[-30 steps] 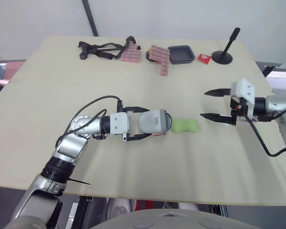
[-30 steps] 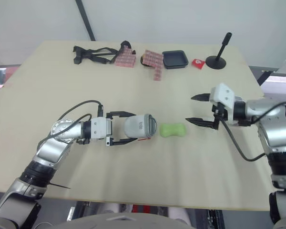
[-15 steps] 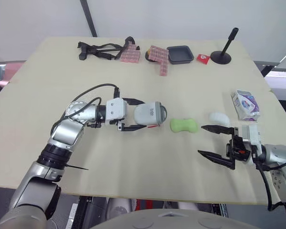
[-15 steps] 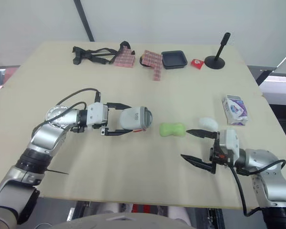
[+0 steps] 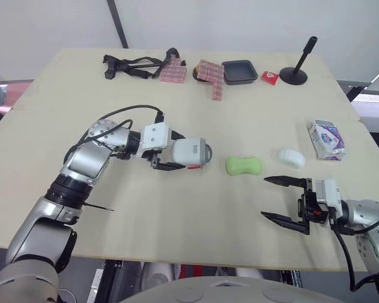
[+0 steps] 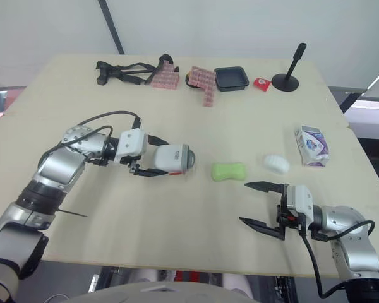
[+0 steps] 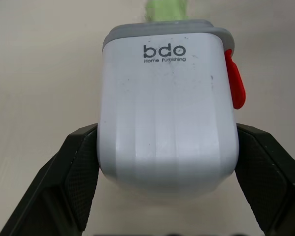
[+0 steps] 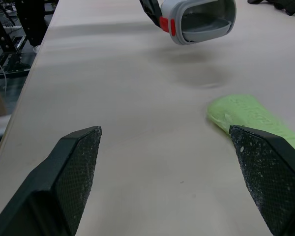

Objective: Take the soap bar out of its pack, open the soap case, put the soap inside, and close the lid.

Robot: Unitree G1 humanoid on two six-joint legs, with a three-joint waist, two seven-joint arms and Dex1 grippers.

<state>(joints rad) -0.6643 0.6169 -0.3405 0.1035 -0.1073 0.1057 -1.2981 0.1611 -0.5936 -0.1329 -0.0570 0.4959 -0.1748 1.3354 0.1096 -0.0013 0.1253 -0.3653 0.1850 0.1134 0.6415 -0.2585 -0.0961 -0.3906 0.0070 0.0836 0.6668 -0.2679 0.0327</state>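
Observation:
The green soap bar (image 5: 243, 165) lies bare on the table's middle. To its left, my left gripper (image 5: 179, 152) is shut on the white soap case (image 5: 192, 153), which has a grey rim and a red latch (image 7: 234, 81). The case is held sideways just above the table, with its rim end toward the soap. The left wrist view shows both fingers (image 7: 73, 172) pressing the case's sides. The soap pack (image 5: 325, 139) lies at the right edge, with a white oval piece (image 5: 291, 158) beside it. My right gripper (image 5: 264, 197) is open and empty near the front edge, right of the soap (image 8: 250, 120).
Along the far edge lie black straps (image 5: 131, 65), pink checkered packs (image 5: 211, 74), a black tray (image 5: 240, 71), a small red item (image 5: 270, 77) and a black stand (image 5: 295, 74). The table's front edge (image 5: 196, 264) runs close below the right gripper.
My right gripper dropped from beside the soap to the front right edge, uncovering the pack and the white piece. My left gripper drew the case back left, away from the soap.

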